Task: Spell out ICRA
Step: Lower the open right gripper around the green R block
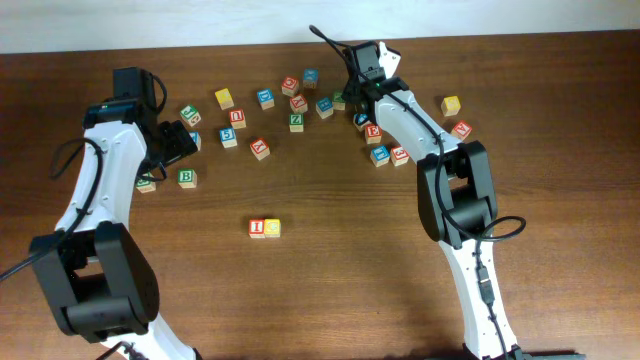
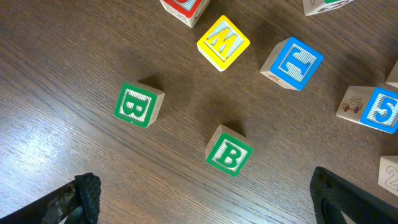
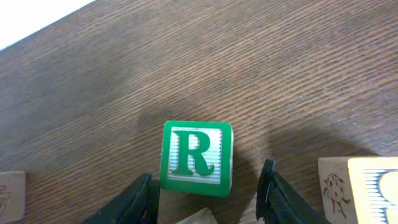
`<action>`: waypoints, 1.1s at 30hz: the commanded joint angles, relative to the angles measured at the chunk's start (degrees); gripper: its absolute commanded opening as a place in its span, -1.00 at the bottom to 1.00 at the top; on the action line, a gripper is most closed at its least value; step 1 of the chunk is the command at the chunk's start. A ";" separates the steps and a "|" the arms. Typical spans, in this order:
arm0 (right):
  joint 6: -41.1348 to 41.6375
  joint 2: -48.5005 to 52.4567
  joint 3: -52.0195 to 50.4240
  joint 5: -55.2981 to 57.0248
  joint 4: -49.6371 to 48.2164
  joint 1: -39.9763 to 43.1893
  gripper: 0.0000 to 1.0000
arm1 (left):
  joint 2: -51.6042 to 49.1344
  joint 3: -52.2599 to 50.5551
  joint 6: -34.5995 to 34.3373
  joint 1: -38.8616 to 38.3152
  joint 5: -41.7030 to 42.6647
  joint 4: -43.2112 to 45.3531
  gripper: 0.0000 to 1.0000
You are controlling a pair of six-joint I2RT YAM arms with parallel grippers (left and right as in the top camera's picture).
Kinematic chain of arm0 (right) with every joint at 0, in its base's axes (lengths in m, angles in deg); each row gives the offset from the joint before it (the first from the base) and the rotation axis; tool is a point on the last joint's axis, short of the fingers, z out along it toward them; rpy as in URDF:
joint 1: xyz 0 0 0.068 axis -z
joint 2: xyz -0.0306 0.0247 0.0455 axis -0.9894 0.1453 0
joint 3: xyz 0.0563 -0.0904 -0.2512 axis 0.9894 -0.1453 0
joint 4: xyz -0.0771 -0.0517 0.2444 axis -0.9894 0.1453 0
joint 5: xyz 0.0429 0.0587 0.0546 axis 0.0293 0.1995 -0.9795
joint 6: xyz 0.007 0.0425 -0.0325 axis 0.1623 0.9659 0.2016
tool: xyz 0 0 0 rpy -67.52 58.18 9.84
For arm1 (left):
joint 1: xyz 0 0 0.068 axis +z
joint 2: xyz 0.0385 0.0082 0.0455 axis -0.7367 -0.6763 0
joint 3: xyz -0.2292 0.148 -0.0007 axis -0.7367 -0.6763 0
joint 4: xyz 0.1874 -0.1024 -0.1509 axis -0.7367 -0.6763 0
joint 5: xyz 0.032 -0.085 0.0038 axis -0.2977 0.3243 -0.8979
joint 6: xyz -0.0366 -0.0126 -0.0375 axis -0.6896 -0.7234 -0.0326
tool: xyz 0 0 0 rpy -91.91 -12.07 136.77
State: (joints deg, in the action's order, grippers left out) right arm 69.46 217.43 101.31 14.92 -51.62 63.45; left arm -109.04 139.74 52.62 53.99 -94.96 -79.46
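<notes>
Here, right gripper (image 3: 206,180) straddles the green R block (image 3: 196,157).
It lies between parted, unclamped fingers (image 3: 134,202); the gaping left gripper (image 2: 204,186) is well away.

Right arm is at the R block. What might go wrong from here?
1. The right gripper straddles only the near part of the R block, which sits nearer one finger; a shallow, off-centre pinch may twist or drop it.
2. A neighbour block lies close beside the other finger and may get bumped.
3. Setting R down beside the placed pair may knock them out of line.
</notes>
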 commanded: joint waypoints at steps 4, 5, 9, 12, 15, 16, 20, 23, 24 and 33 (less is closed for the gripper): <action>-11.28 -0.92 -0.09 1.14 2.12 0.39 -0.14 | -0.13 -0.33 0.13 0.00 0.20 -0.07 0.98; -13.14 -1.01 -0.09 1.14 2.36 0.59 -0.14 | -0.13 -0.33 0.13 0.00 0.20 -0.07 0.98; -16.87 -1.09 0.20 1.14 2.32 0.81 -0.16 | -0.13 -0.33 0.13 0.00 0.17 -0.07 0.98; -16.94 -1.09 0.20 1.11 1.11 1.29 0.04 | -0.13 -0.33 0.13 0.00 0.17 -0.07 0.98; -16.94 -1.09 0.20 1.11 0.94 1.64 0.05 | -0.13 -0.33 0.13 0.00 0.20 -0.07 0.99; -16.94 -1.09 0.20 1.11 0.92 1.68 0.05 | -0.13 -0.33 0.13 0.00 0.20 -0.07 0.98; -19.54 -1.11 1.07 -0.96 1.01 1.73 -0.13 | -0.13 -0.33 0.13 0.00 0.17 -0.07 0.99; -21.00 -1.11 1.55 -2.78 0.98 1.73 -0.14 | -0.13 -0.33 0.13 0.00 0.20 -0.07 0.99; -21.00 -1.11 1.68 -2.80 0.98 1.73 -0.15 | -0.13 -0.33 0.13 0.00 0.20 -0.07 0.98; -21.00 -1.11 1.86 -2.80 -1.60 3.26 0.15 | -0.13 -0.33 0.13 0.00 0.20 -0.07 0.98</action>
State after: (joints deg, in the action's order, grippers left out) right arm 48.87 217.43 101.74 12.67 -52.26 65.40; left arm -109.04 139.74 52.62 53.99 -94.96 -79.46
